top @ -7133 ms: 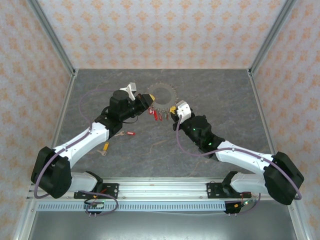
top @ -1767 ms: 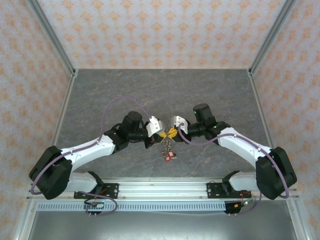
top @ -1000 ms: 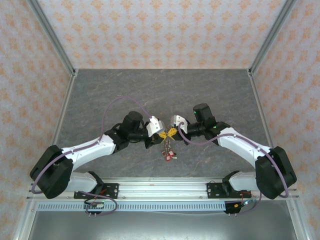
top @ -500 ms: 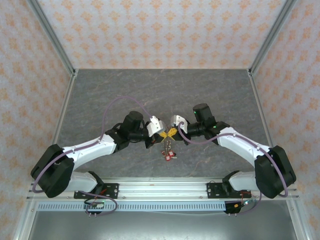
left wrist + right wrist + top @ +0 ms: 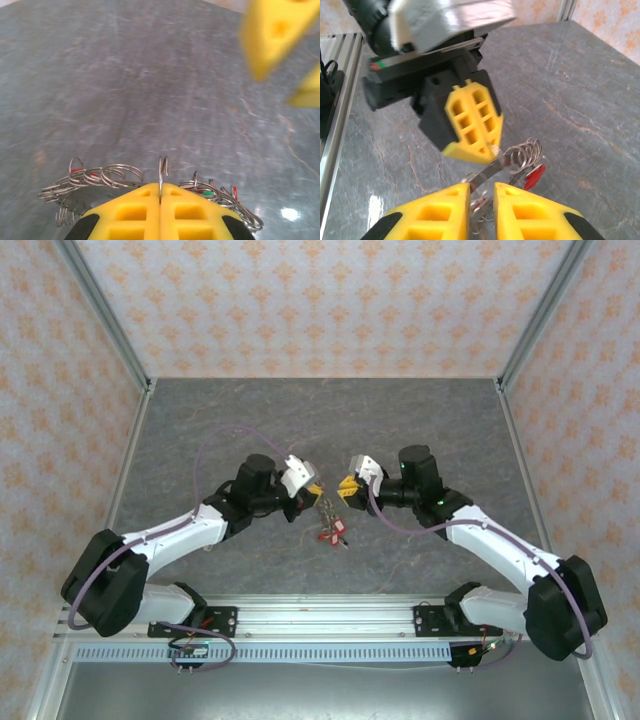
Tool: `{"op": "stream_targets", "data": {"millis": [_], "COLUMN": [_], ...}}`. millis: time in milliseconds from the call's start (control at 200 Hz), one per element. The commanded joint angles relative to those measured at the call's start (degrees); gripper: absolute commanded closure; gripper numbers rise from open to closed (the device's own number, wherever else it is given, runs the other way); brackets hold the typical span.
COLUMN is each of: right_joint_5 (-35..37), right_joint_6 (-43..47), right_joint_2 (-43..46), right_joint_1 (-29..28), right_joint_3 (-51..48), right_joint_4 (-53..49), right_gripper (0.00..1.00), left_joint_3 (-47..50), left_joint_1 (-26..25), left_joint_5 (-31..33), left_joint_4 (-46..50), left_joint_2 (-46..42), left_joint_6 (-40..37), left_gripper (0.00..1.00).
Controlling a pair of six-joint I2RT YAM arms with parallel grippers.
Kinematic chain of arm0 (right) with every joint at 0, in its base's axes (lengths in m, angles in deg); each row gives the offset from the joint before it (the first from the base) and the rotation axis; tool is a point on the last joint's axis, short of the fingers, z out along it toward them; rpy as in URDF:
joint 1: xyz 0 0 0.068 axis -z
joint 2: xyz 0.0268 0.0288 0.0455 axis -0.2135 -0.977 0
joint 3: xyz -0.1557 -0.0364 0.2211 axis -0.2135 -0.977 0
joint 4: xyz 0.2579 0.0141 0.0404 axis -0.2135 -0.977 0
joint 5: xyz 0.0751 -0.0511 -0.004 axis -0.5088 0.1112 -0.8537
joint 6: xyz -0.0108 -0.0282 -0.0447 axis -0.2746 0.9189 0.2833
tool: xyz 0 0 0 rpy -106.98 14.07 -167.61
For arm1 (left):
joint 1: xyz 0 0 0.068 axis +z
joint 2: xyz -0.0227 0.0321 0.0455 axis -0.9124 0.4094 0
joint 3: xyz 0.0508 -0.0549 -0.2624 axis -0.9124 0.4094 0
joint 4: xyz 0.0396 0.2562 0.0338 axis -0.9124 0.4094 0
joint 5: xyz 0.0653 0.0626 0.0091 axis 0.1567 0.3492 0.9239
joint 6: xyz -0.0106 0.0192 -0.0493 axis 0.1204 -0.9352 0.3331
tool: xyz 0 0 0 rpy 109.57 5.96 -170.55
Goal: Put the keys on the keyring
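Left gripper (image 5: 160, 187) — jaws pinched shut on a thin wire ring (image 5: 162, 170). The keys (image 5: 331, 527), mostly red-headed, dangle in a bunch beneath it over the grey table (image 5: 430, 420). Right gripper (image 5: 481, 189) just beside — jaws slightly parted, holding nothing.

Worktop (image 5: 150, 75) — smooth grey stone look, faintly glossy. Left claw (image 5: 160, 192): matt yellow plastic. Keyring (image 5: 162, 167), wire rings (image 5: 112, 175) — shiny bare metal; keys (image 5: 535, 176) red plastic-headed.
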Motion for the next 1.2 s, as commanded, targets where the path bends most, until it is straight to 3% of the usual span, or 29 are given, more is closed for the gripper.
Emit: {"op": "stream_targets", "data": {"millis": [0,325,661,891,1196], "right_joint_5": [3.5,16.9,32.7,29.8,28.4], "right_joint_6": [-1.3,-2.3,-6.2,-5.8,-14.7], "right_joint_2": [0.4,-17.0,-42.8,-53.1,-60.7], "right_joint_1": [-5.0,-19.2,-24.5,-24.6,-24.7], "right_joint_3": [-1.4,3.5,17.7,28.8,42.1], "right_joint_4": [3.7,12.6,25.2,20.5,8.3], "right_gripper": [0.81,0.8,0.74,0.64,0.65], "left_joint_3": [-3.5,-11.8,-19.7,-22.7,-23.1], "left_joint_1": [3.6,10.9,13.5,14.7,15.0], "left_joint_5": [3.1,6.2,5.9,5.6,5.5], "left_joint_4": [-5.6,-6.2,-3.8,-1.4,0.5], "left_joint_2": [0.2,7.9,13.4,14.3,13.3], "left_joint_6": [4.3,8.6,9.0,8.5,8.1], "left_gripper": [1.0,1.0,1.0,1.0,1.0]}}
